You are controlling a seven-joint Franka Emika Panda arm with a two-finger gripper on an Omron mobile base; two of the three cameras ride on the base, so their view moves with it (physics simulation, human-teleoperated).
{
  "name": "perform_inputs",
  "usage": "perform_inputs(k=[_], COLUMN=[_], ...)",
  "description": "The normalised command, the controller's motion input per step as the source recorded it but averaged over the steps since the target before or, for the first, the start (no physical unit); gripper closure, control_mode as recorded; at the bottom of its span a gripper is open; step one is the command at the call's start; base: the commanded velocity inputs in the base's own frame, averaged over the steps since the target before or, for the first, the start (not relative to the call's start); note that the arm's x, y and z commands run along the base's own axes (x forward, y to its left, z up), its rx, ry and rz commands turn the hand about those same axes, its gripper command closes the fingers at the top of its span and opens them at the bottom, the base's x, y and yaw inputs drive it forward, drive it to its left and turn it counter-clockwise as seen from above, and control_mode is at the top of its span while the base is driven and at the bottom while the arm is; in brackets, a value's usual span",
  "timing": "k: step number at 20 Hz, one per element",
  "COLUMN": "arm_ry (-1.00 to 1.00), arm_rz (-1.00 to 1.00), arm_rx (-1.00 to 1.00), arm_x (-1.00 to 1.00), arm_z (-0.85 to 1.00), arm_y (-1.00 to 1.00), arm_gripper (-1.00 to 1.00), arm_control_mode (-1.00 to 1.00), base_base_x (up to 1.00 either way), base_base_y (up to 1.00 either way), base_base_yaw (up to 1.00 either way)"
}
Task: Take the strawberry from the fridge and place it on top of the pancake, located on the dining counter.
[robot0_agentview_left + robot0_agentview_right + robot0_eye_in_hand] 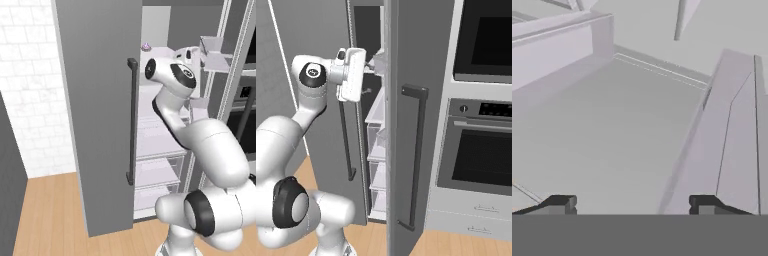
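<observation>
The fridge (95, 115) stands with both grey doors swung open, and white shelves and drawers (155, 165) show between them. My arm reaches towards the inner side of the right door. The hand (351, 75) is level with an upper shelf, past the edge of the right door (416, 125). In the hand view my gripper (632, 204) is open facing the inner side of the right door, its fingertips (562, 202) wide apart with nothing between them. The strawberry, the pancake and the dining counter are out of view.
A small pale purple object (146, 46) sits on the top shelf, left of my hand. Long dark bar handles (132, 120) run down both doors. A steel wall oven (486, 150) stands right of the fridge. Door bins (217, 52) hang close to the arm.
</observation>
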Motion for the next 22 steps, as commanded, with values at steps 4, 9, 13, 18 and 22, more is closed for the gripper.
perform_inputs(k=[4, 9, 13, 18, 22], arm_ry=[0.00, -0.02, 0.00, 0.00, 0.00], arm_rz=[-0.08, -0.07, -0.06, -0.02, 0.00], arm_rx=[0.00, 0.00, 0.00, 0.00, 0.00], arm_x=[-0.03, -0.12, -0.06, 0.00, 0.00], arm_z=[0.18, 0.06, 0.00, -0.01, -0.06], arm_y=[-0.77, -0.84, -0.85, -0.78, -0.29], arm_gripper=[-1.00, -1.00, -1.00, -1.00, -1.00], arm_control_mode=[-1.00, -1.00, -1.00, -1.00, -1.00], base_base_x=[0.00, 0.00, 0.00, 0.00, 0.00], base_base_y=[0.00, 0.00, 0.00, 0.00, 0.00], base_base_yaw=[0.00, 0.00, 0.00, 0.00, 0.00])
